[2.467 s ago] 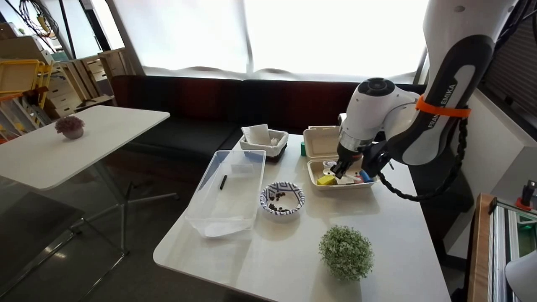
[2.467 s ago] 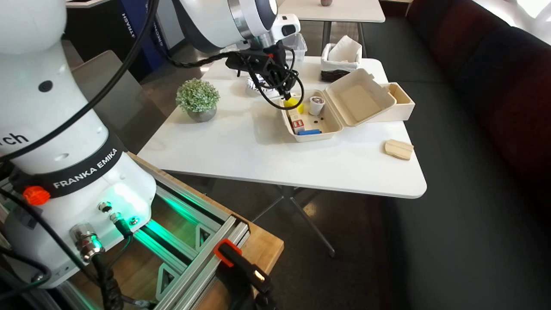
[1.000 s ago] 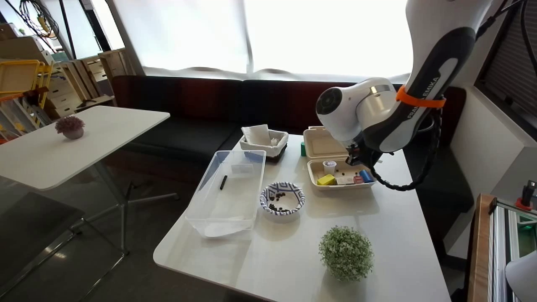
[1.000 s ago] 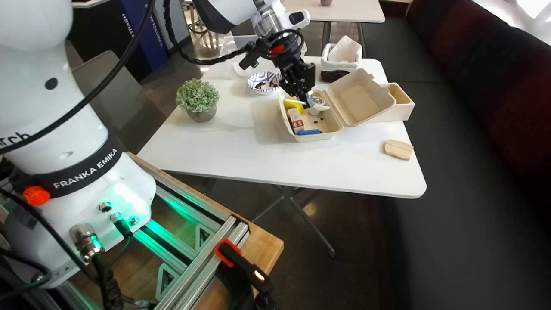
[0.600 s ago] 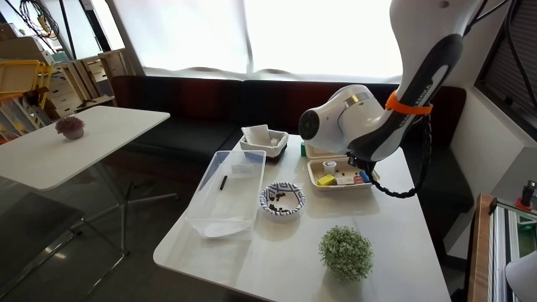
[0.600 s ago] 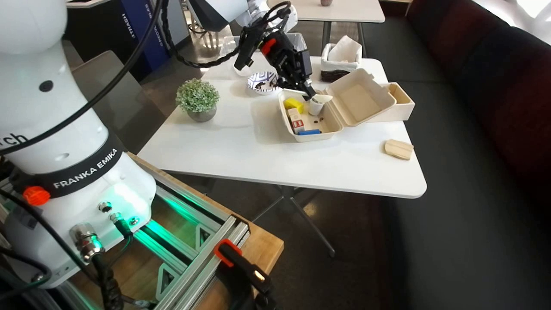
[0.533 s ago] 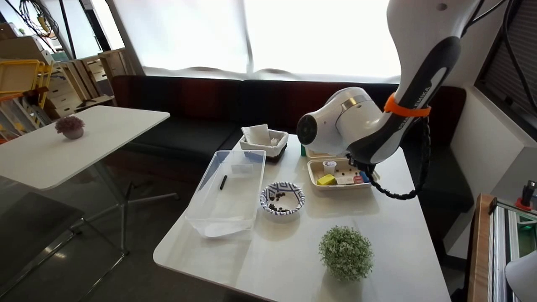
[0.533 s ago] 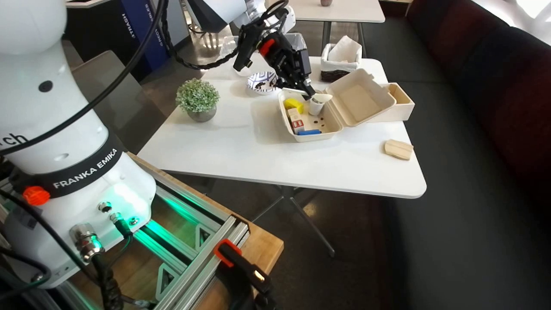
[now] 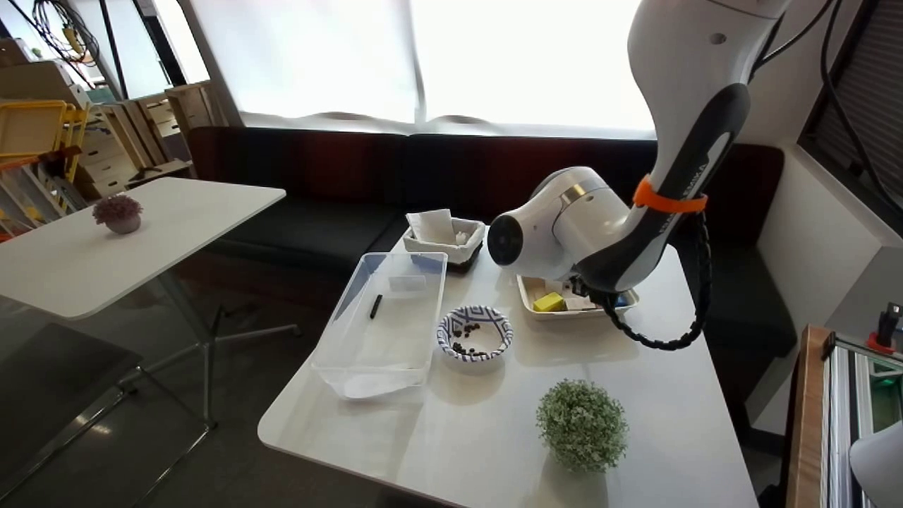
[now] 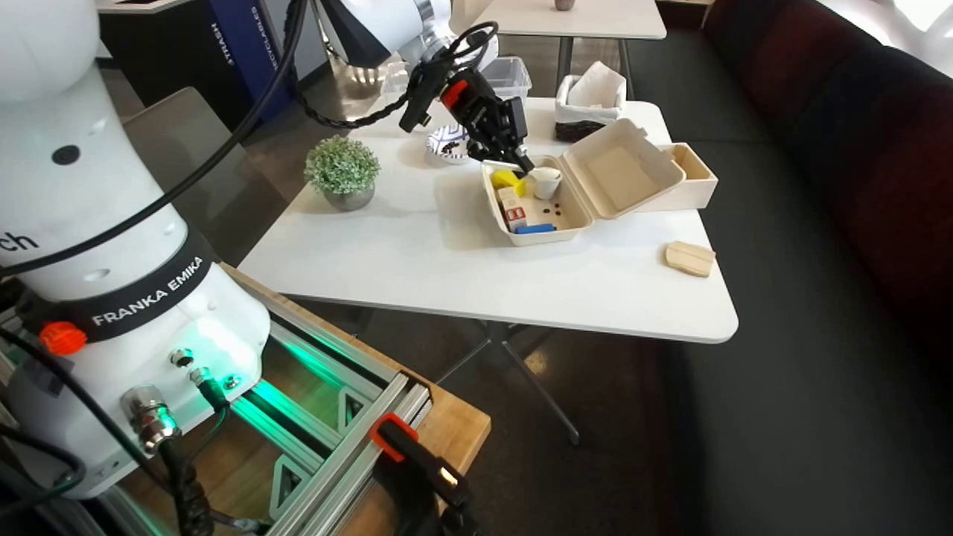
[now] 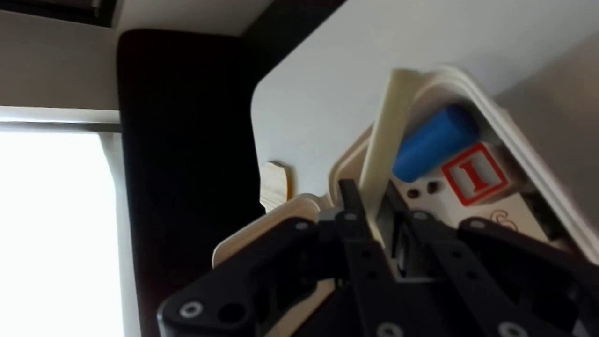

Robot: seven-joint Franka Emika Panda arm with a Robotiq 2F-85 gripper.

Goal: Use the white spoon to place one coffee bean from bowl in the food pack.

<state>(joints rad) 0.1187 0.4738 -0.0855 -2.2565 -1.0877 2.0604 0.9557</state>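
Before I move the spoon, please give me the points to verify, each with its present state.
1. Gripper closed on the white spoon: ok.
2. Lid of the food pack open: ok.
3. Dark beans on the food pack's floor: ok.
4. White spoon empty: cannot tell at this size.
5. White spoon not touching the white cup: cannot tell; they overlap in view.
6. Food pack fully in sight: not ok; in an exterior view the arm hides part.

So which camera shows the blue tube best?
The wrist view: the blue tube looks biggest there, its rounded shape clear. Both exterior views show it far smaller, and the robot's arm hides part of it in an exterior view.
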